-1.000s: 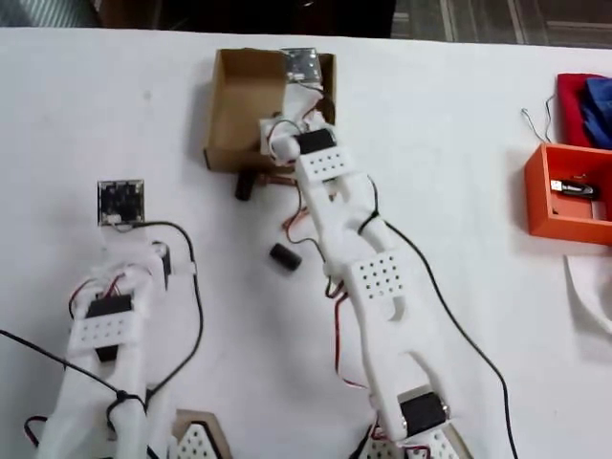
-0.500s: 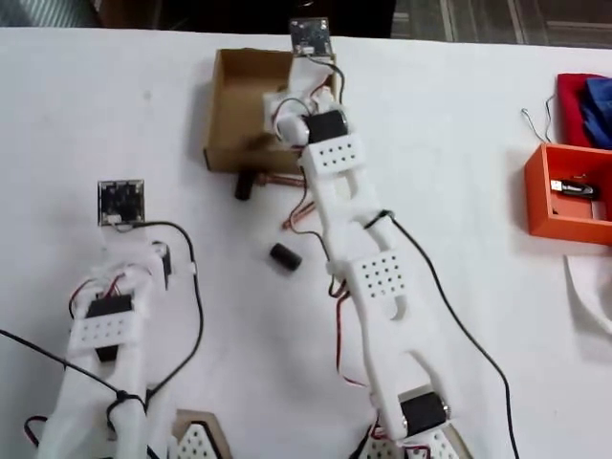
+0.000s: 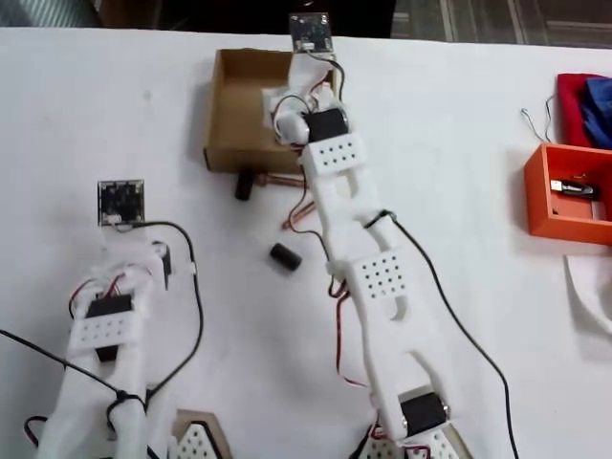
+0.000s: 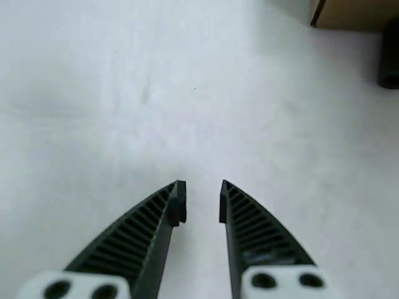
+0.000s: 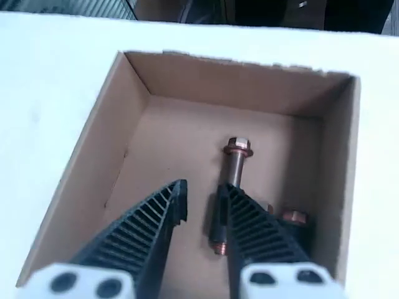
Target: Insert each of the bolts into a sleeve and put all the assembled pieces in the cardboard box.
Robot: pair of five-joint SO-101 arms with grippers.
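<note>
High view, box: the cardboard box (image 3: 229,115) sits near the far edge of the table (image 3: 459,115).
High view, right arm: the right arm (image 3: 378,277) is stretched out long, with its wrist over the box's near wall.
High view, left arm: the left arm (image 3: 105,330) is folded back by the table's near edge, well apart from the box.
High view, sleeves: the black sleeve (image 3: 246,184) lies just outside the box's near wall. The loose sleeve (image 3: 284,256) lies closer to the table's middle.
Left wrist view, fingers: the left gripper (image 4: 201,202) hangs over bare table, fingers a little apart, nothing between them.
Left wrist view, things: the black sleeve (image 4: 389,62) lies beside a corner of the box.
Right wrist view, fingers: the right gripper (image 5: 204,200) points down into the box, with a narrow gap and nothing in it.
Right wrist view, pieces: the joined piece (image 5: 232,165) lies on the box's floor just past the fingertips. The second piece (image 5: 293,219) lies near a side wall.
How they handle: I think the bolts and sleeves are hard, smooth and round (so they roll and slip).
Where to grab: across the middle of the sleeve, kept level, or the bolt may slide out.
</note>
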